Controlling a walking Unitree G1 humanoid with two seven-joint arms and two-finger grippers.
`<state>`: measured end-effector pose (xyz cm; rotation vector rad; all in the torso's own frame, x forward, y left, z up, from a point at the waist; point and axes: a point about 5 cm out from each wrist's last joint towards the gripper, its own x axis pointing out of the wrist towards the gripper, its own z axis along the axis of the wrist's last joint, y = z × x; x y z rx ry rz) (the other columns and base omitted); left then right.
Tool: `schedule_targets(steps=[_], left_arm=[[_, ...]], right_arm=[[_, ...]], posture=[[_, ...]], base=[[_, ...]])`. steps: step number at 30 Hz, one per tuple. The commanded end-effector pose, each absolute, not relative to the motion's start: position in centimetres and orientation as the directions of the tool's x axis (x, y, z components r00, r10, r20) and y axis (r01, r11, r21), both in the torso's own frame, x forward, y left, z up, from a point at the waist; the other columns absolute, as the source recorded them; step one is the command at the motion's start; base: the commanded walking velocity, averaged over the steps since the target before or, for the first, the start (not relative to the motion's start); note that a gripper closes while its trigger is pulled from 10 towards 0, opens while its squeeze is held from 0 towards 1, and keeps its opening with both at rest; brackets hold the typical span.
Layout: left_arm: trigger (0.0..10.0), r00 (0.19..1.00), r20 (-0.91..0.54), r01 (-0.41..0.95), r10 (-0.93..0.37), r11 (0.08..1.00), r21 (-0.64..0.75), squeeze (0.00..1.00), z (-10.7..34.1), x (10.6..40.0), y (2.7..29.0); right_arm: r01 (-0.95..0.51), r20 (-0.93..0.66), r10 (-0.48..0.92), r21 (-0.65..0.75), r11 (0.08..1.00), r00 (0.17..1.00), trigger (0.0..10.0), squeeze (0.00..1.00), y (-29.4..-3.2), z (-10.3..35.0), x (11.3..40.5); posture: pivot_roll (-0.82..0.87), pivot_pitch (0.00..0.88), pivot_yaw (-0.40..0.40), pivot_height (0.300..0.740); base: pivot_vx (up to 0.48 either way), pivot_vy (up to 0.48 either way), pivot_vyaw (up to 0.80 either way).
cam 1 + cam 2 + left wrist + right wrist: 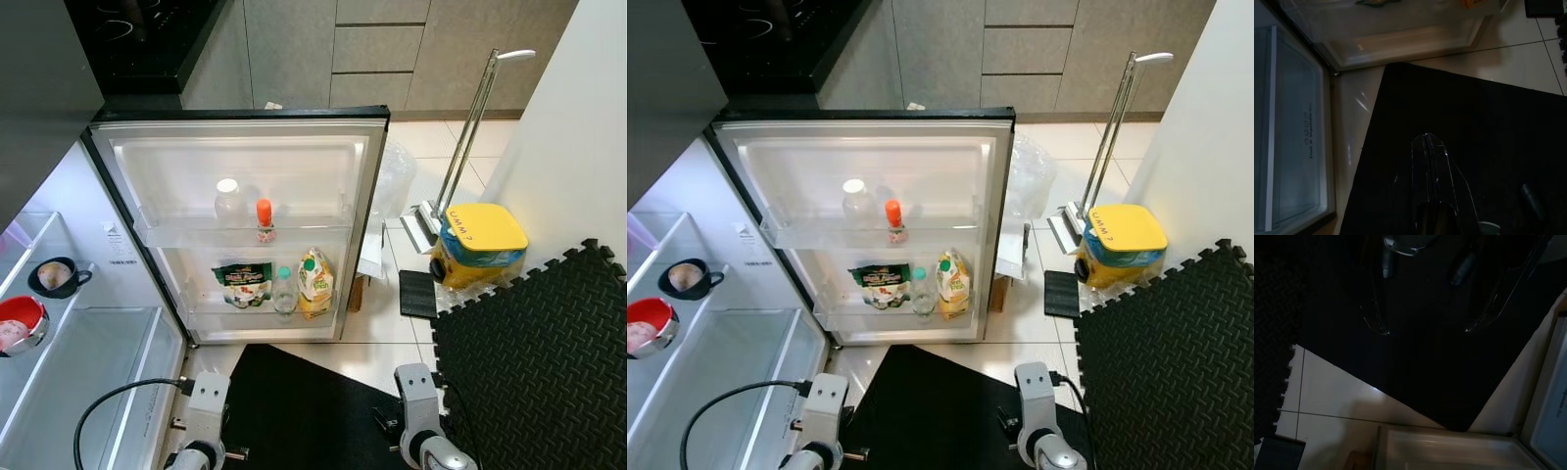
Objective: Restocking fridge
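Observation:
The fridge door stands wide open before me. Its upper shelf holds a clear white-capped bottle and a small orange-capped bottle. On the lower shelf stand a green bag, a teal-capped water bottle and a juice carton. Both arms hang low over a black mat. My left gripper is shut with nothing in it. My right gripper is open and holds nothing.
Inside the fridge at left, a dark mug and a red bowl sit on glass shelves above a crisper drawer. A yellow-lidded mop bucket and black foam tiles lie to the right. Grey cabinets stand behind.

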<state>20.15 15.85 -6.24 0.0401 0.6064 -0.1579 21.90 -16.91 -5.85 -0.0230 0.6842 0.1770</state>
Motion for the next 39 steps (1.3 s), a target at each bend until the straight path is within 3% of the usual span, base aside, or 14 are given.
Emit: schedule_targets(steps=[1, 32, 39], left_arm=[[10.0, 0.805, -0.578, 0.154, -0.131, 0.988, -0.01, 0.0, -6.44, 19.77, 16.0], [10.0, 0.814, -0.566, 0.15, -0.129, 0.989, -0.01, 0.0, -6.25, 20.02, 16.06], [10.0, 0.814, -0.567, 0.145, -0.126, 0.989, -0.012, 0.0, -6.26, 20.02, 16.15]], right_arm=[[-0.175, -0.637, 0.159, 0.039, 0.984, 0.754, 10.0, 0.0, -16.91, -6.04, 21.57], [-0.18, -0.615, 0.173, 0.051, 0.982, 0.77, 10.0, 0.0, -16.46, -5.67, 22.14], [-0.152, -0.612, 0.16, 0.066, 0.986, 0.775, 10.0, 0.0, -16.59, -5.63, 22.24]], posture=[[-0.13, 0.075, -0.008, 0.74], [-0.13, 0.075, -0.008, 0.74], [-0.13, 0.074, -0.01, 0.74]], base=[[0.0, 0.0, 0.8], [0.0, 0.0, 0.8], [0.0, 0.0, 0.0]])
